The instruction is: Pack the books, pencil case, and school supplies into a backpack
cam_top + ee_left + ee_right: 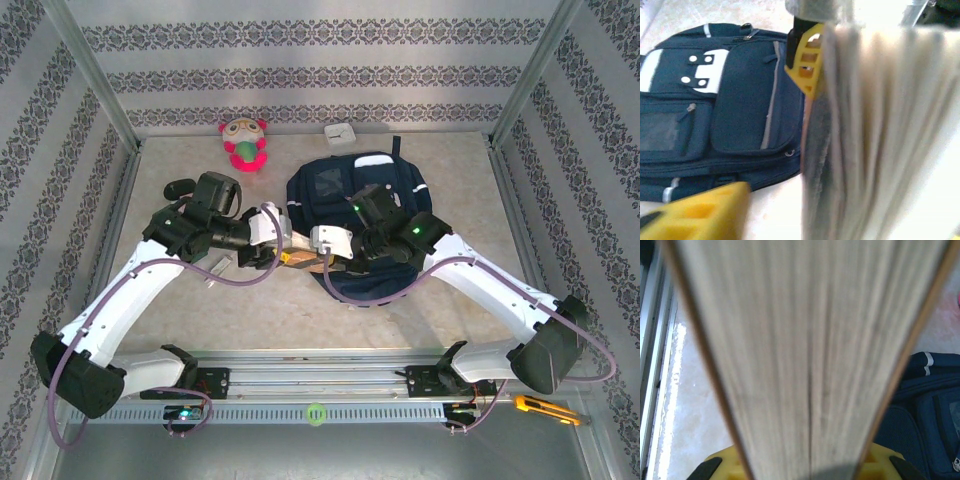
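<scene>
blurry book edge, backpack half-cropped

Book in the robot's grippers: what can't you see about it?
Cover and lettering: right wrist view faces the book page-edge on, blurred, too close.
Whole shape: top view, the left arm and right arm cover most of it.
Opening of the backpack: top view, under the right arm.
</scene>
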